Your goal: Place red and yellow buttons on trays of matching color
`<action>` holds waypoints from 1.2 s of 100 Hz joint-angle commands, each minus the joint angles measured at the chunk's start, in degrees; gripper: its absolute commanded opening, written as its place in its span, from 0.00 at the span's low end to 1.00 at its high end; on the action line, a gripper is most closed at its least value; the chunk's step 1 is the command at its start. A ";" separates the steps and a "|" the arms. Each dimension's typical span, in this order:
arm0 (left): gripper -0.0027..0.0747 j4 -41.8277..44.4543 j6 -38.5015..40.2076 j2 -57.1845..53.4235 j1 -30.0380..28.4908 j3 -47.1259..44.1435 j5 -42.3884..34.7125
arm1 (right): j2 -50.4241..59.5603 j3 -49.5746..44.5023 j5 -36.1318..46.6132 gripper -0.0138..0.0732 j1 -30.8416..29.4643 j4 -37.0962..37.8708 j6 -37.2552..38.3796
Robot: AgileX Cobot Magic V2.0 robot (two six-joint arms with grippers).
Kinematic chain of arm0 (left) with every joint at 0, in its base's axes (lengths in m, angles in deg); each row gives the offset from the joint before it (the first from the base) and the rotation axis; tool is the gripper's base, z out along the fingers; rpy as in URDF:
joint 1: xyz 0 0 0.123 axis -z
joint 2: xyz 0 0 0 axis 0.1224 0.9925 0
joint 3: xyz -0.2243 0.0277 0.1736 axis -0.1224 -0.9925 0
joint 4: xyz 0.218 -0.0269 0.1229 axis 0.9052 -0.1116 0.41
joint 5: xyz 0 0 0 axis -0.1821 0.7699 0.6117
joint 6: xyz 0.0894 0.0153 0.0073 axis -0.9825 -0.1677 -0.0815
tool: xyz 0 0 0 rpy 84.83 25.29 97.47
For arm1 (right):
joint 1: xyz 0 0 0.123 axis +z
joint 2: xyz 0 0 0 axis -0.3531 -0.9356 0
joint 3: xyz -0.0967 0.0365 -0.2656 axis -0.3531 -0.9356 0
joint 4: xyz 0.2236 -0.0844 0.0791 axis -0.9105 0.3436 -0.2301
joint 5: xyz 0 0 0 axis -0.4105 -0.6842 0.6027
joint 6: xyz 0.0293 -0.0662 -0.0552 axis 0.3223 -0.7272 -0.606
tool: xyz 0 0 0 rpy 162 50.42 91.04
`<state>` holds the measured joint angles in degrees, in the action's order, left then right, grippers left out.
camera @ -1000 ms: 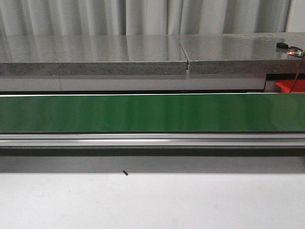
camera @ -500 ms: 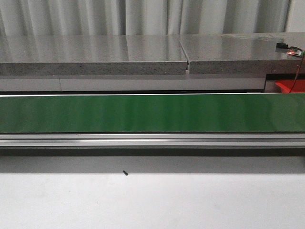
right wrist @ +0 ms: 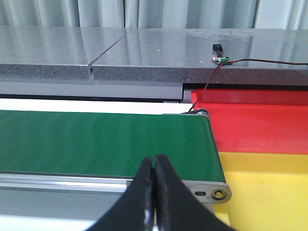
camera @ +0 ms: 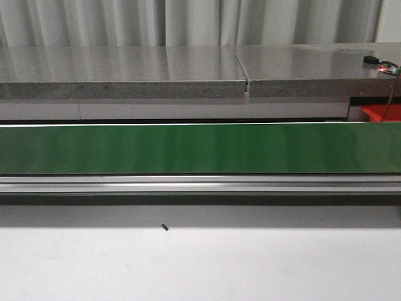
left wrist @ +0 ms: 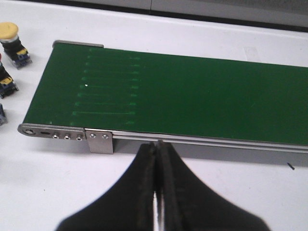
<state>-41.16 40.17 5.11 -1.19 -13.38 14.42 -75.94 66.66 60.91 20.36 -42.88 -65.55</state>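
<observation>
Yellow button (left wrist: 9, 32) upright, cap up, beside green belt (left wrist: 183, 98); both arms' fingers closed, empty.

Yellow-capped button (left wrist: 10, 37) upright beside belt end; red tray (right wrist: 255, 120) adjoining yellow tray (right wrist: 267, 192).

Green conveyor belt (camera: 200, 148) before a grey stone counter (camera: 188, 69); tiny black speck (camera: 165, 227) on white table (camera: 200, 266).

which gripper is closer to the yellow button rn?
Left. The left gripper hangs shut by the conveyor belt's end where the yellow button stands. The right gripper is shut at the opposite end, beside the red tray and yellow tray.
</observation>
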 commanded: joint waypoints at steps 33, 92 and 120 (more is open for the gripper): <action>0.02 -0.61 0.44 4.86 0.42 1.98 -1.70 | 1.10 0.94 4.62 0.08 -0.31 0.57 -0.28; 0.90 3.67 11.19 5.32 -0.33 1.98 -0.37 | 1.10 0.94 4.62 0.08 -0.31 0.57 -0.28; 0.90 14.43 17.72 6.84 -11.21 1.98 -0.37 | 1.10 0.94 4.62 0.08 -0.31 0.57 -0.28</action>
<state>-28.84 56.58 10.73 -8.65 -13.38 17.23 -75.94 66.66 60.91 20.36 -42.88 -65.55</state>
